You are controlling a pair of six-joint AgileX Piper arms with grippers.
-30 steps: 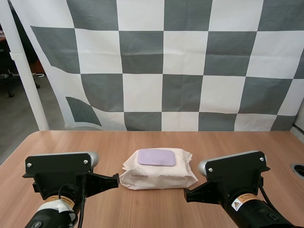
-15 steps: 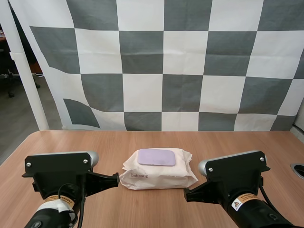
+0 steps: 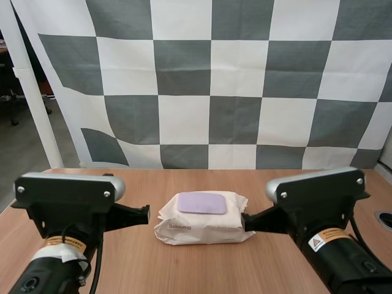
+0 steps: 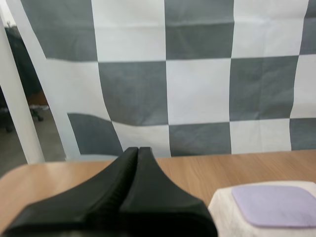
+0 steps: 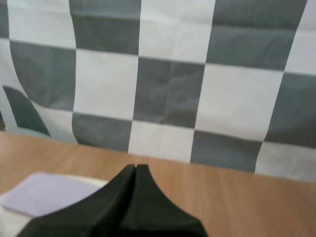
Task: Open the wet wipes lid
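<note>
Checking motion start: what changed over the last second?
The left hand and right hand, each shut on nothing, lifted almost straight up beside the pack of wet wipes, one near each end. The pack has not moved, and its purple lid stays closed.

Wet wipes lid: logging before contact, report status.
Left gripper shut, empty; right gripper shut, empty. White wet wipes pack on wooden table, lilac plastic lid flat, closed. Nothing blocking it.

Lit brightly and evenly, seemingly from overhead; threw only a faint, narrow shadow under the wet wipes pack (image 3: pixel 204 228) onto the table (image 3: pixel 184 269); rendered the left gripper (image 4: pixel 138 149) and right gripper (image 5: pixel 135 167) as dark, nearly featureless shapes.
</note>
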